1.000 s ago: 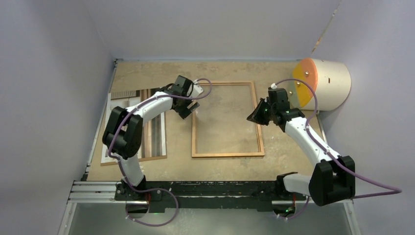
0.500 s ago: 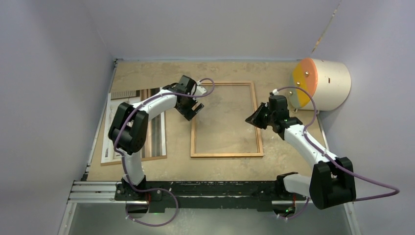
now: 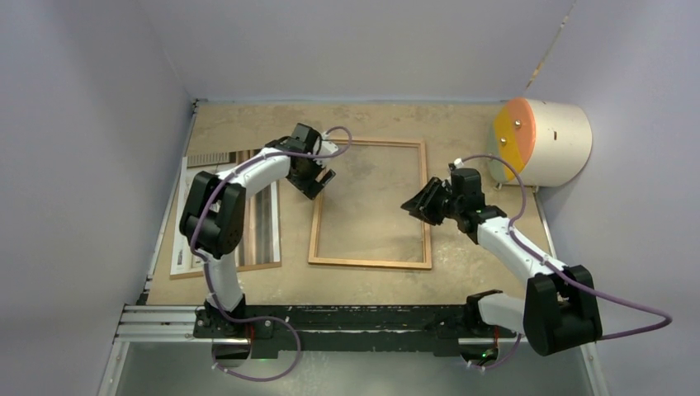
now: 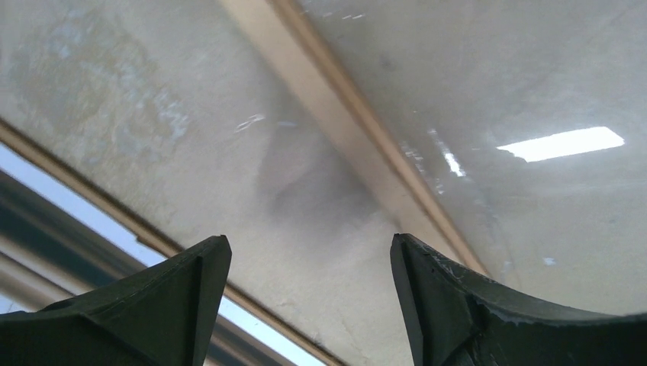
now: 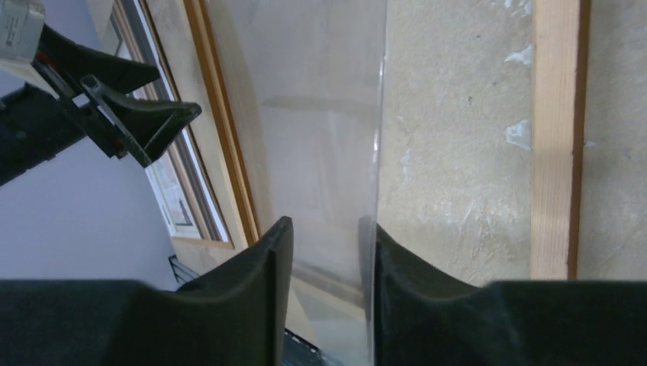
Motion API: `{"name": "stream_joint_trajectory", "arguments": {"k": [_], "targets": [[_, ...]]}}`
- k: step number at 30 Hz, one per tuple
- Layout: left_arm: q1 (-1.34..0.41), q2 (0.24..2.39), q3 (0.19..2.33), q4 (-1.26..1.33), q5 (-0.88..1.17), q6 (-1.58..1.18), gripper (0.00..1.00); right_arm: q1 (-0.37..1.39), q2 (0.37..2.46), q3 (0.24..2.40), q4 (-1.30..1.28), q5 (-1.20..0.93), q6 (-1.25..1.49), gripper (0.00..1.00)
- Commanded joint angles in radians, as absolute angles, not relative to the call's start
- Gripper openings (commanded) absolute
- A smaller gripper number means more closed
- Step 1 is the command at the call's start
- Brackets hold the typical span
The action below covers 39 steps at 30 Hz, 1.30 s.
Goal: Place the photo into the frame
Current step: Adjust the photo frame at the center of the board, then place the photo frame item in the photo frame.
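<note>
The orange-brown wooden frame (image 3: 371, 263) lies flat mid-table. The clear glass pane (image 5: 320, 114) has its right edge raised above it, against the inner face of my right gripper's right finger (image 5: 412, 267). My right gripper (image 3: 415, 205) is open just inside the frame's right side (image 5: 555, 137). My left gripper (image 3: 320, 177) is open and empty at the frame's upper left side (image 4: 336, 99). The photo (image 3: 262, 231) lies face up left of the frame, partly hidden by my left arm.
A brown backing board (image 3: 248, 267) lies under the photo at the table's left edge. A cream cylinder with an orange face (image 3: 545, 140) stands at the back right. Grey walls close in on both sides, and a black rail runs along the near edge.
The frame has slid left and turned a little as my right gripper moved left against it. My left gripper has barely moved. It stayed open, while my right gripper has begun to open.
</note>
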<state>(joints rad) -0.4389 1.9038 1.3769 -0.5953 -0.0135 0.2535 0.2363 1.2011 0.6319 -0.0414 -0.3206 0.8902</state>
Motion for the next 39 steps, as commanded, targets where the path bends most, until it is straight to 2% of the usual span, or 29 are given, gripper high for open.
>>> {"name": "stream_joint_trajectory", "arguments": {"k": [1,5,10,16,22,27,33,39], "targets": [[-0.343,1.849,1.423,-0.62,0.033,0.256,0.8,0.249,1.2,0.651,0.006,-0.419,0.848,0.57],[-0.321,1.84,1.411,-0.621,0.022,0.271,0.8,0.24,1.253,0.731,-0.075,-0.434,0.762,0.75],[-0.321,1.826,1.382,-0.608,0.018,0.273,0.8,0.228,1.316,0.799,-0.041,-0.475,0.708,0.8],[-0.321,1.816,1.356,-0.596,0.003,0.283,0.79,0.205,1.369,0.863,-0.03,-0.551,0.652,0.81],[-0.321,1.818,1.353,-0.592,0.002,0.287,0.79,0.201,1.398,0.899,-0.005,-0.525,0.602,0.77],[-0.321,1.818,1.344,-0.597,0.003,0.294,0.79,0.201,1.389,0.865,0.122,-0.533,0.578,0.8],[-0.321,1.806,1.324,-0.594,-0.02,0.305,0.79,0.201,1.422,0.94,0.093,-0.463,0.56,0.82],[-0.32,1.795,1.304,-0.584,-0.03,0.314,0.79,0.198,1.514,1.04,0.008,-0.52,0.498,0.77]]}}
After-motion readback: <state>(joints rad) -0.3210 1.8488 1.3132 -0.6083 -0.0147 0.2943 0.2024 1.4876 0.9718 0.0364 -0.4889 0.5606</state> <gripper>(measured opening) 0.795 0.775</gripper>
